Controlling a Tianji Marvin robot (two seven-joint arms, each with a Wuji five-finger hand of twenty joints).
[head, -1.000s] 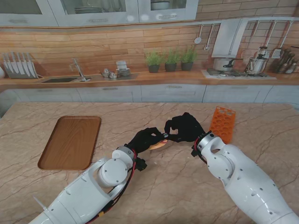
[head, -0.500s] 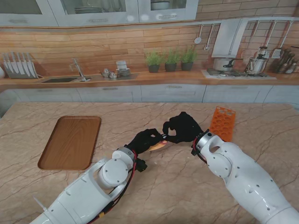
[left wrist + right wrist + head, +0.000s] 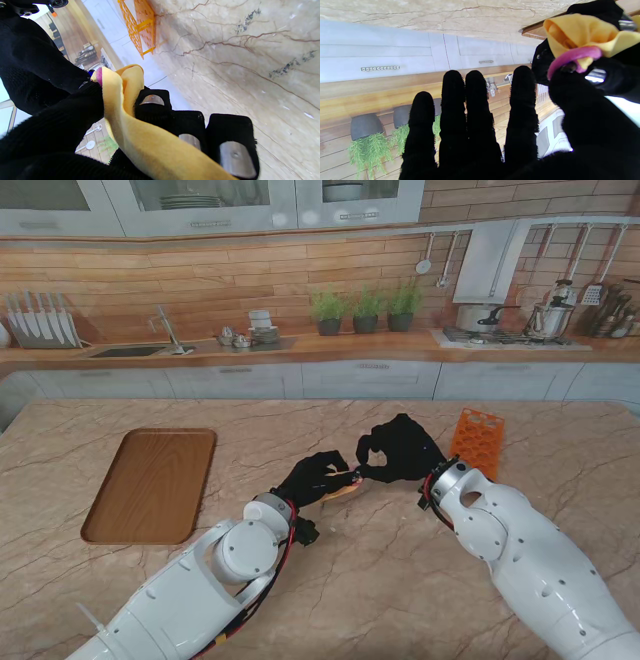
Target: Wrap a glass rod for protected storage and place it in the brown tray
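No brand names or readable writing showing up on anything here, so straight to the fingers.

The black-gloved left hand (image 3: 318, 477) is curling its fingers (image 3: 232, 147) snugly around a soft yellow cloth bundle (image 3: 130, 120), holding it just over the beige marble table (image 3: 350, 580). The glass rod itself isn't showing; I can't tell whether it's sitting inside that cloth. The black-gloved right hand (image 3: 398, 448) is meeting the bundle's end from the other side, thumb at a thin pink elastic band (image 3: 572, 56) that is looping at the cloth's tip, while its other four fingers (image 3: 475, 112) are sticking out straight, close together and touching nothing. The two hands are touching each other at the bundle, roughly mid-table.

The brown wooden tray with rounded corners (image 3: 152, 482) is lying flat well apart on the left side, nothing in it that I can make out. An orange plastic rack full of holes (image 3: 474, 442) is standing near the right hand, on its far right side.
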